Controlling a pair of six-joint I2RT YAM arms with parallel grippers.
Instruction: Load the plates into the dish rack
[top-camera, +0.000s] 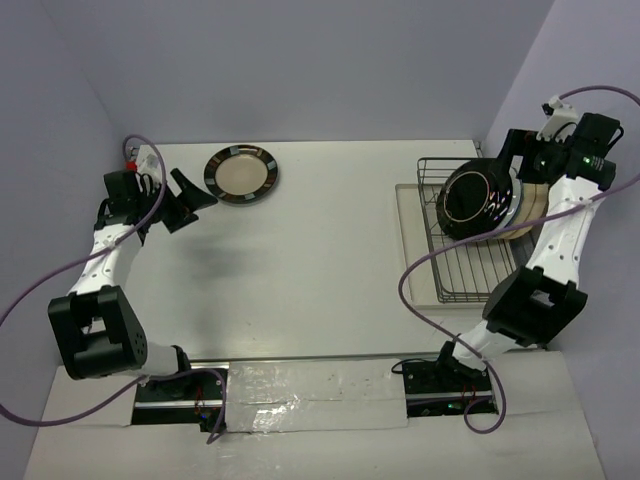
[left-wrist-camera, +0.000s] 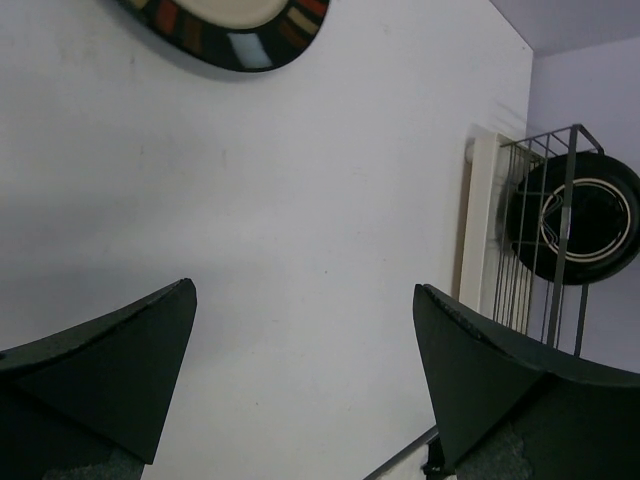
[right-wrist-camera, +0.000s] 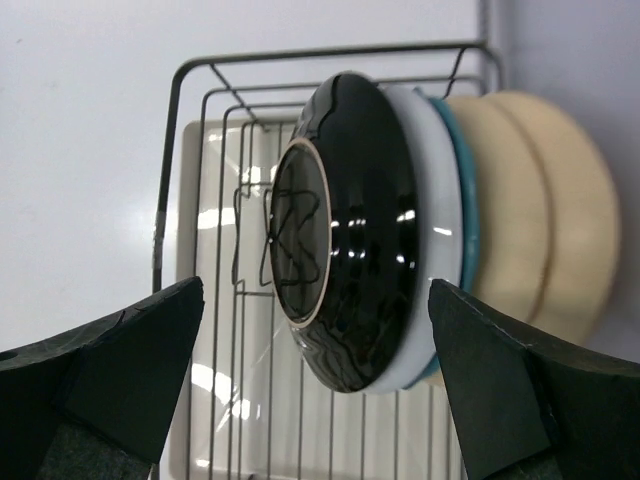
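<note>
Top external view showed the dish rack (top-camera: 470, 278) at the right holding at least four upright plates, a black-backed plate (right-wrist-camera: 365, 240) frontmost. One striped-rim plate (top-camera: 241, 173) lay flat on the table (top-camera: 320, 260), apparently the last to load. The left fingers (left-wrist-camera: 110, 370) and right fingers (right-wrist-camera: 110, 370) stood apart, empty.

No readable text, labels, brands or numbers on anything in view.
</note>
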